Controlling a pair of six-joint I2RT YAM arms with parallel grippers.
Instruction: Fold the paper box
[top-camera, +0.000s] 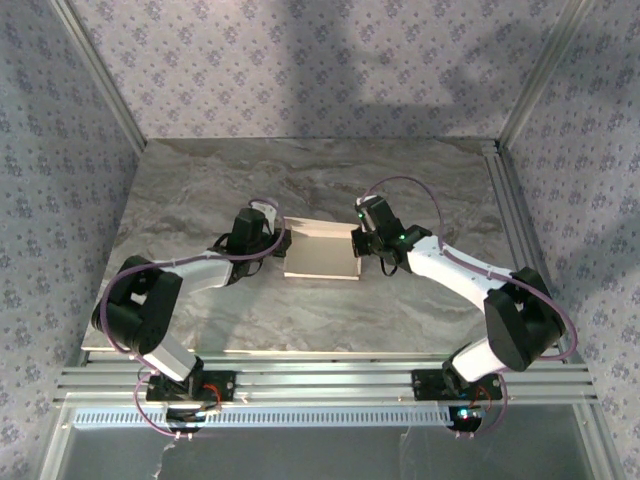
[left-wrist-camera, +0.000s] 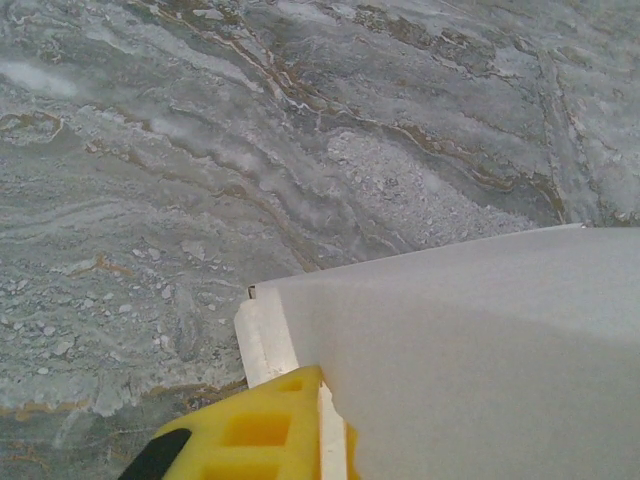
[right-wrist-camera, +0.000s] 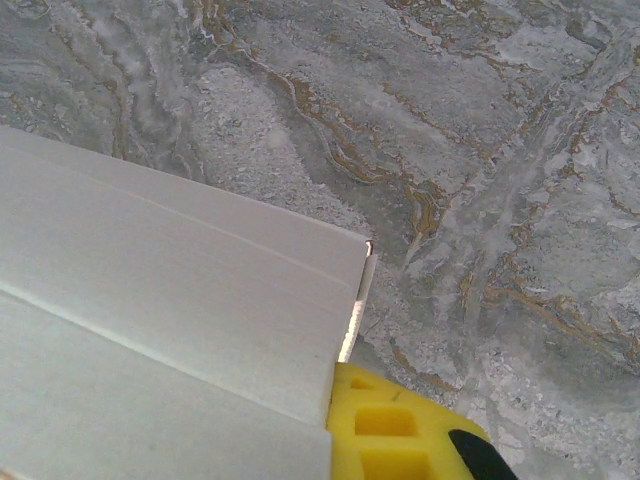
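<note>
You've got left gripper (top-camera: 270, 239) and right gripper (top-camera: 359, 240) clamped on opposite ends of the paper box (top-camera: 320, 252) — likely steadying it for creasing.

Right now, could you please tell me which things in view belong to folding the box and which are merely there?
Part of the job:
- paper box, on the table between the arms
- left fingers, pinching its left edge
- right fingers, at its right edge

Merely there:
- marble table
- aluminium frame rails
- patterned walls
</note>
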